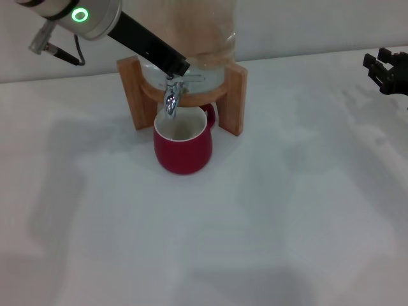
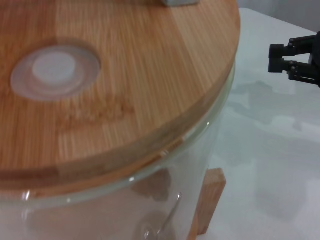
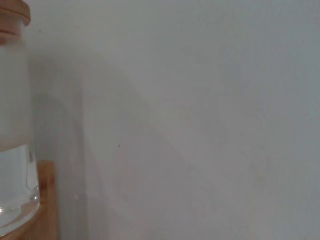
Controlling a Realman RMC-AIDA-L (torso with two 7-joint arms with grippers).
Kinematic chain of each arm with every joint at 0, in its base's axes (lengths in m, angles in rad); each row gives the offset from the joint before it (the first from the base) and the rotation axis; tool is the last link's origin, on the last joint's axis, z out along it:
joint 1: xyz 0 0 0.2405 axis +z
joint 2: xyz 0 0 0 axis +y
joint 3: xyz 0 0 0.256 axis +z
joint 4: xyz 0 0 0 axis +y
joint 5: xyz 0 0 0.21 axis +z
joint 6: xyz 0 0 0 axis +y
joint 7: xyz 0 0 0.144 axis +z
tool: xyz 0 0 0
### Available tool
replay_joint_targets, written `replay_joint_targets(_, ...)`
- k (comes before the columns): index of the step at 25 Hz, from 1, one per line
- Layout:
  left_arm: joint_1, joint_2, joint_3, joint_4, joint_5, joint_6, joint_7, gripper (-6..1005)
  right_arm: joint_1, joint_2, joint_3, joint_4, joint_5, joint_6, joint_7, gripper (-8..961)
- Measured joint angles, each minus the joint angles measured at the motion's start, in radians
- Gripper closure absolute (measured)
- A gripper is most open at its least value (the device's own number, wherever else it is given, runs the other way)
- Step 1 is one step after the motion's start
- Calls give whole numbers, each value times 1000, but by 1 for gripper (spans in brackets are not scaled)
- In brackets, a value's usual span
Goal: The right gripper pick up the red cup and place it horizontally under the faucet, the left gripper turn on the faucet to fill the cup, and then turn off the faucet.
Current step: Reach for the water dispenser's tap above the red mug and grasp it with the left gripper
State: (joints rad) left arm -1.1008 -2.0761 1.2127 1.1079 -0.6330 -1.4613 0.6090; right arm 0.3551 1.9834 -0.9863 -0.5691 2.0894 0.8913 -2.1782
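Observation:
The red cup (image 1: 183, 150) stands upright on the white table, directly below the faucet (image 1: 171, 99), a chrome spigot with its spout over the cup's cream inside. The cup's handle points back toward the stand. My left gripper (image 1: 178, 65) reaches down from the upper left, and its black tip rests on the top of the faucet at the lever. Whether water is running does not show. My right gripper (image 1: 382, 67) hangs at the far right edge, away from the cup, open and holding nothing; the left wrist view also shows the right gripper (image 2: 287, 57).
The glass dispenser (image 1: 197, 38) sits in a wooden stand (image 1: 234, 99) behind the cup. Its bamboo lid (image 2: 125, 75) fills the left wrist view. The right wrist view shows the dispenser's side (image 3: 12, 150), part full of water, and the wall.

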Motion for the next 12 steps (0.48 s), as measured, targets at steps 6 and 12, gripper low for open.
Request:
replay_joint_targets(6,2,0,16,0,1,17,6,957,-1,0,0,0,0,0,-1,649)
replay_joint_targets(12,6,-1,29,-1,0,25,9,958,-2,0,2,0,0,0,-2,649)
